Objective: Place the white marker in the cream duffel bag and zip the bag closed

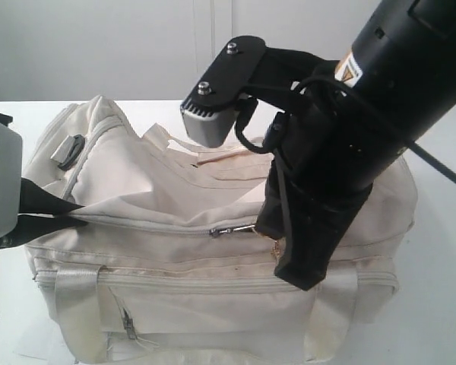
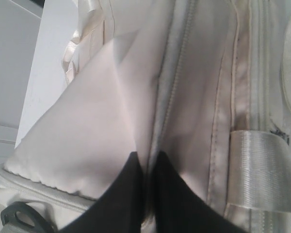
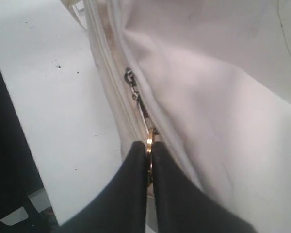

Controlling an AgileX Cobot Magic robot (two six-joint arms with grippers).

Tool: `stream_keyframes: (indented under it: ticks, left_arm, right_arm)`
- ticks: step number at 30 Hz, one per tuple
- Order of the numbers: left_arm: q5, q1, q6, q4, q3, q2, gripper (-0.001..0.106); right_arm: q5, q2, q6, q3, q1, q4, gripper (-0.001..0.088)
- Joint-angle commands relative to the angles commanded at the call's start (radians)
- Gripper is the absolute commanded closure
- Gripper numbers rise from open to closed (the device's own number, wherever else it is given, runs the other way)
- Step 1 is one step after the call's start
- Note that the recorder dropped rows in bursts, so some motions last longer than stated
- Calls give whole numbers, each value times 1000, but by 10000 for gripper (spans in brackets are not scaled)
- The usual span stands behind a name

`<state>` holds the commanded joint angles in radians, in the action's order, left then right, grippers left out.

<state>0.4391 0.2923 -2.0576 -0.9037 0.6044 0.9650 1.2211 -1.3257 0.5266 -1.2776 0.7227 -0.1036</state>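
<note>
The right arm hides part of the cream duffel bag on the desk; right hand pinches its zipper ring, left hand pinches its left-end fabric

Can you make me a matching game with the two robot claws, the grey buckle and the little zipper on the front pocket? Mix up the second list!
Things:
1. left gripper
2. right gripper
3. grey buckle
4. front pocket zipper pull

What it is doing:
A. hangs down on the front of the cream duffel bag
B. shut on the gold ring of the top zipper
C. sits high on the bag's end
D. shut on a fold of the bag's cloth

Pairs: 1-D, 2-B, 3-C, 4-A
</note>
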Motion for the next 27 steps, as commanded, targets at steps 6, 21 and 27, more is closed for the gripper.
stream_keyframes:
  ticks: [6, 21, 27]
  left_arm:
    - [0, 0, 0, 0, 0, 0, 1003]
    - [-2, 0, 0, 0, 0, 0, 1003]
    - [1, 0, 19, 0, 0, 0, 1003]
  right_arm:
    - [0, 2, 0, 0, -57, -2, 868]
    - [0, 49, 36, 35, -173, 0, 868]
    - [0, 63, 57, 47, -210, -2, 868]
